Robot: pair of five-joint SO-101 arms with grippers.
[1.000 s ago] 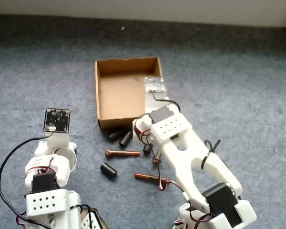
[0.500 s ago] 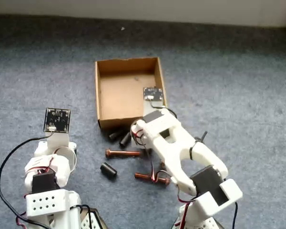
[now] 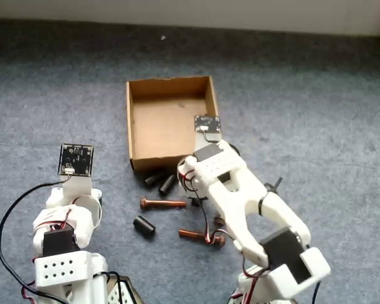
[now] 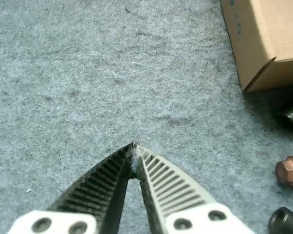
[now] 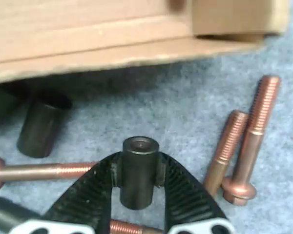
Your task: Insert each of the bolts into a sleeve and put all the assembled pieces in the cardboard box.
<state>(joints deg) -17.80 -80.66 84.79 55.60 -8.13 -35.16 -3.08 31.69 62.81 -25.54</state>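
The right arm has drawn back from over the box (image 3: pixel 129 120); its gripper (image 5: pixel 138 163) clamps a sleeve (image 5: pixel 138 187) just before the box's near wall, mid-carpet (image 3: pixel 316 114). The left gripper (image 4: pixel 133 151) is closed and empty. Mating the sleeve with a bolt (image 3: pixel 163 203) looks next.

Grey-blue carpet (image 3: pixel 316 114) all over, a pale strip (image 3: pixel 240 12) along its far edge

Black sleeve (image 5: pixel 138 174): short tube clamped between right gripper (image 5: pixel 138 163) jaws, open bore facing away from gripper toward cardboard box (image 5: pixel 112 39). Box brown, open-topped, wall just beyond gripper tips. Second sleeve (image 5: pixel 39 126) lies between gripper and box wall, off to one side. Copper bolt (image 5: pixel 39 171) lies crosswise, just beside held sleeve. Shorter bolt (image 5: pixel 226 151) and longer bolt (image 5: pixel 254 136) on gripper's other side, side by side, threads toward box.
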